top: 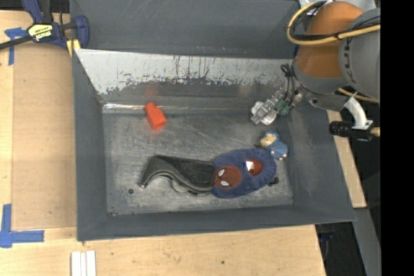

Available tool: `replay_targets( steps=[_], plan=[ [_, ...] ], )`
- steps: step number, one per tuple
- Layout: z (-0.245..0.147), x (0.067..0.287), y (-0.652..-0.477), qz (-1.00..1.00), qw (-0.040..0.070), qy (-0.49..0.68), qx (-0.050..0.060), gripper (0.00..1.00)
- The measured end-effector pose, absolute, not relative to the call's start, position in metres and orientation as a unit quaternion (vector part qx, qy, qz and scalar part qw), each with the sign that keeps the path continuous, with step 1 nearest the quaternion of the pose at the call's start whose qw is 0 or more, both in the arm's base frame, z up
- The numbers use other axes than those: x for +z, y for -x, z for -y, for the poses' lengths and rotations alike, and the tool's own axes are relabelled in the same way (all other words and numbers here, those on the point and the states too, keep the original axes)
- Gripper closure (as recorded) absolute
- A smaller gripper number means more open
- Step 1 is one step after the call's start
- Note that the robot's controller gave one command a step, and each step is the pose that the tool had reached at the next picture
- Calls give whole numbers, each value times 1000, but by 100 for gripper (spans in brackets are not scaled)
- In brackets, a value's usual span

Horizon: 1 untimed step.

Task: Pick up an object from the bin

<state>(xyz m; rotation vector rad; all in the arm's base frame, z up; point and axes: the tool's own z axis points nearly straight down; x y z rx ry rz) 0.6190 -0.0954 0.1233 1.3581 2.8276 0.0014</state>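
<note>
1. Across the middle of the view sits the bin (194,74), grey, with sloped walls and a scuffed floor. It holds four loose things, none heaped.
2. From the right the arm (326,42), under its orange cover, reaches over the bin's right wall.
3. On the near right of the floor lies a blue soft toy (240,172) with red patches, its long axis running left to right.
4. Touching the toy's left end is a black curved handle (176,172), stretching leftward along the near side.
5. At the far right of the floor, close to the far wall, hangs the claw (264,112). I cannot tell whether it is apart or together, and nothing can be made out in it.
6. Well apart, at the far left, stands a small orange block (154,116).
7. Smallest is a yellow-and-blue figure (272,144), just nearward of the claw and just far of the toy's right end. It is the closest thing to the claw, so it is probably the easiest pick. That would need a short nearward shift and a descent, keeping clear of the toy.
</note>
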Motion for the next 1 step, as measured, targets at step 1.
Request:
replay_targets(
  steps=[1],
  plan=[
    [96,189,-621,-902,4,-432,1,100]
  ],
)
